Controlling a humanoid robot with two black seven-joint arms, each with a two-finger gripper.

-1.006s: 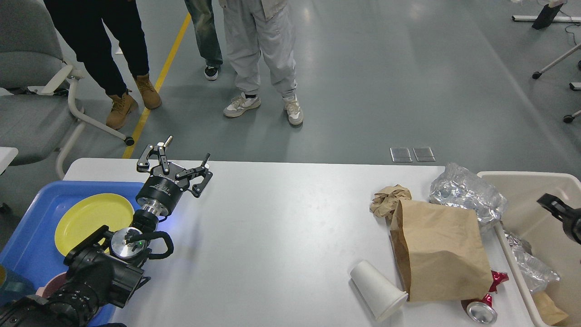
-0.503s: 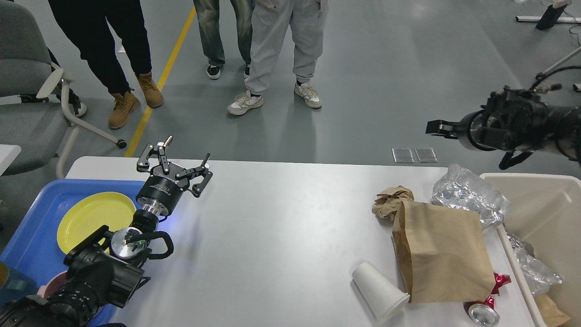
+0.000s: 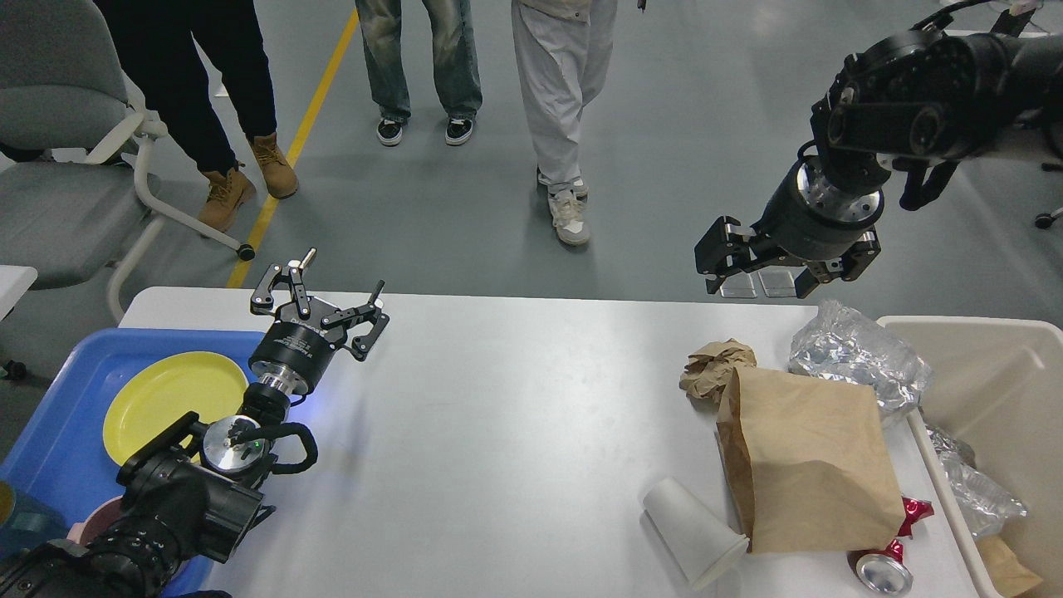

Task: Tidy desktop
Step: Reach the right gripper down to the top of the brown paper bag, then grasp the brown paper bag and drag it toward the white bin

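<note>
The white desktop fills the lower view. At its right lie a brown paper bag, a crumpled brown paper ball, a crumpled clear plastic wrap, a white paper cup on its side and a crushed red can. My right gripper is open and empty, pointing down above the table's far edge, just beyond the paper ball and wrap. My left gripper is open and empty above the table's far left corner.
A blue tray at the left holds a yellow plate and a pink bowl. A beige bin at the right holds plastic and paper scraps. People stand beyond the table; a grey chair is at far left.
My right arm has swung up from the right edge and leftward, bringing its gripper over the table's far edge near the rubbish. My left arm has not moved. The people have shifted.
</note>
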